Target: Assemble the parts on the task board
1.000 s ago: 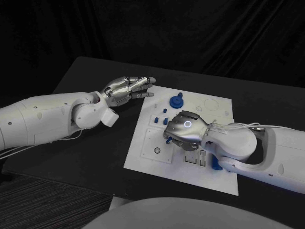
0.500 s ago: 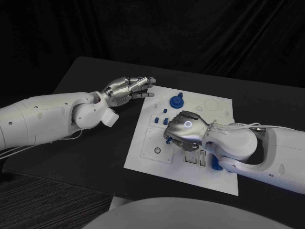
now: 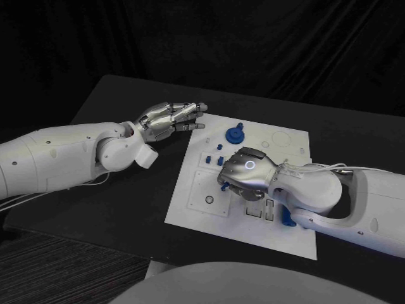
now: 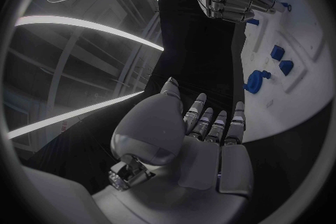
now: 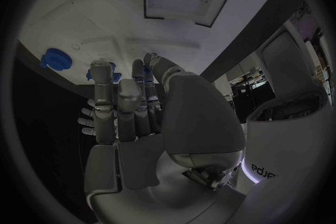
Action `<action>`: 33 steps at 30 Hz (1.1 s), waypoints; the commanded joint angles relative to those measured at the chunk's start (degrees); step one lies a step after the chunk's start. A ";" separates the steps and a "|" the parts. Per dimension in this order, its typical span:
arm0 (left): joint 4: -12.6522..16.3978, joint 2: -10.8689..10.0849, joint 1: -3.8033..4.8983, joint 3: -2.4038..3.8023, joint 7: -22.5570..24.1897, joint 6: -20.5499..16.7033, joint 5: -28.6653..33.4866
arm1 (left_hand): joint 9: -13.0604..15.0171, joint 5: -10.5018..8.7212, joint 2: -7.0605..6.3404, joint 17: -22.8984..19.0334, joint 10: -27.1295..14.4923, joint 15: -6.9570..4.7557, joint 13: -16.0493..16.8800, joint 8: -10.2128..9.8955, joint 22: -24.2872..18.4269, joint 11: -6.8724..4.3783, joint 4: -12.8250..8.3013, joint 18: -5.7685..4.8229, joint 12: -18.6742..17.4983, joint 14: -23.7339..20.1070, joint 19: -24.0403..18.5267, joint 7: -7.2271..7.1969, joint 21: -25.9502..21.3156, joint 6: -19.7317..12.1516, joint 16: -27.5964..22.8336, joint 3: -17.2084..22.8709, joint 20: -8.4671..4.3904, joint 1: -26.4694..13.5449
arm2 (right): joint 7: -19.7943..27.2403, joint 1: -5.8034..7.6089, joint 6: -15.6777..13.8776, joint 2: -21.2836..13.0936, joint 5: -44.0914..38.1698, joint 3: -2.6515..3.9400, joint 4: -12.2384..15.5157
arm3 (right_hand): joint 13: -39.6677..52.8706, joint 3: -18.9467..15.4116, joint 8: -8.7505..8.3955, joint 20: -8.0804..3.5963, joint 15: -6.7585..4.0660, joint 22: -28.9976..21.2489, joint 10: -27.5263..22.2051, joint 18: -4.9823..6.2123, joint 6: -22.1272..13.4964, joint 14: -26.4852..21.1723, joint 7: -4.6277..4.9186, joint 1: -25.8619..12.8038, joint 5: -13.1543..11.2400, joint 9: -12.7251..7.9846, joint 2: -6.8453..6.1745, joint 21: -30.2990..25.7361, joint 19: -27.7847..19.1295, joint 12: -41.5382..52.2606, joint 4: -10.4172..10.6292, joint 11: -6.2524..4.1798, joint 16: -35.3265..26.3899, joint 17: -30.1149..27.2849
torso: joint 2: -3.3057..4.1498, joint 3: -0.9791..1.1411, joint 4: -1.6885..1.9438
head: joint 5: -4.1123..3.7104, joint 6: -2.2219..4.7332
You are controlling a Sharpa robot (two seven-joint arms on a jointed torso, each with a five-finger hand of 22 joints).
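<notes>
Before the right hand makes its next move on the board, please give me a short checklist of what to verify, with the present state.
1. Right hand is over the task board: ok.
2. Part held in its fingers: looks so, a small blue one at the fingertips.
3. Left hand off the board, at its far-left corner: ok.
4. Left hand holds nothing: ok.
5. Round blue part away from both hands: ok.

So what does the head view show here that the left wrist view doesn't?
Head view alone: the whole task board with its near end, and a blue part beside the right forearm. Left wrist view alone: the left hand's palm side, fingers apart, holding nothing. Both: the right hand over the board and the round blue part at its far end.
</notes>
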 commanded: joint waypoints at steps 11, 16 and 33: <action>0.12 0.08 -0.11 0.05 0.42 0.72 0.30 | 0.05 0.14 0.52 0.07 0.11 0.35 0.05 0.37 -0.02 0.33 0.00 0.47 0.38 0.03 0.32 0.00 0.26 0.25 0.28 -0.46 -0.04 0.18 | -1.11 -0.12 0.16 -0.07 -0.55 0.03 0.20 | 0.11 -0.07 -0.26 0.04 -0.07 3.91 -0.38 0.76 -0.38 -0.26 -0.08 -0.41 -0.34 0.06 -0.01 -0.23 -0.16 -0.23 0.13 -0.06 -0.27 -0.08 | -0.02 -0.01 -0.01 | 0.19 0.00; 0.11 0.10 -0.11 0.05 0.36 0.76 0.30 | 0.05 0.14 0.52 0.07 0.11 0.35 0.05 0.37 -0.02 0.33 0.00 0.47 0.38 0.03 0.32 0.00 0.26 0.25 0.28 -0.46 -0.04 0.18 | -1.10 -0.12 0.20 -0.06 -0.55 0.03 0.21 | 0.12 -0.07 -0.27 0.04 -0.08 3.89 -0.38 0.77 -0.42 -0.27 -0.11 -0.41 -0.35 0.06 -0.01 -0.29 -0.18 -0.23 0.13 -0.07 -0.30 -0.12 | -0.01 -0.01 0.00 | 0.15 0.00; 0.06 0.16 -0.12 0.05 0.17 0.86 0.30 | 0.06 0.17 0.54 0.07 0.12 0.35 0.05 0.41 -0.03 0.35 -0.02 0.46 0.41 0.02 0.35 0.01 0.28 0.30 0.29 -0.48 -0.04 0.20 | -1.18 -0.12 0.26 -0.09 -0.55 0.03 0.23 | 0.16 -0.05 -0.37 0.04 -0.13 3.90 -0.35 0.77 -0.70 -0.26 -0.28 -0.42 -0.40 0.04 -0.07 -0.26 -0.13 -0.24 0.12 -0.13 -0.30 -0.11 | -0.01 -0.01 0.00 | 0.18 0.00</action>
